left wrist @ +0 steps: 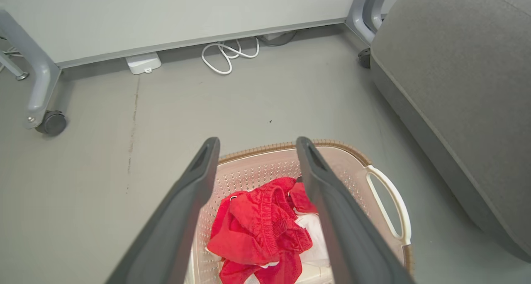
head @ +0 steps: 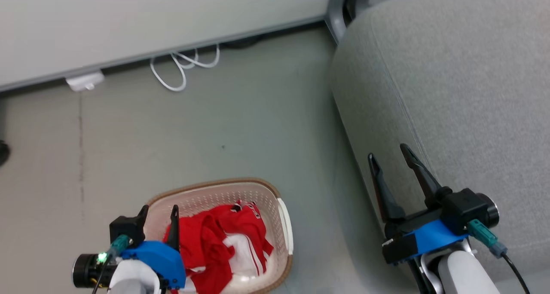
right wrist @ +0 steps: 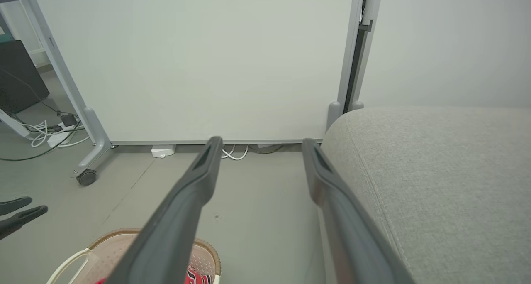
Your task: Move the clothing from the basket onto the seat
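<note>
Risks first. The clothing [head: 223,238] is bunched in one tangled heap, so both garments may be pulled up on a single pinch, or one may be shed halfway. Bare floor [head: 322,191] lies between the basket [head: 215,184] and the seat [head: 464,92], so a dropped piece would land there. The basket looks light and perforated: if fabric is snagged on the holes, or a finger is caught under the brown rim, it could be dragged or tipped.

The left gripper [head: 159,208] is seen at lower left of the head view, over the basket's left side, jaws spread wide, nothing held. A straight descent from there may clip the rim rather than cloth. The right gripper [head: 387,153] is at lower right, by the seat's rounded edge, likewise spread wide and empty.

Clothing look: red, soft, crumpled, with a white striped panel exposed low in the heap. A ribbed red fold is uppermost in the left wrist view. All of it is inside the basket, lower centre of the head view. None is on the seat, at the right of the frame.
</note>
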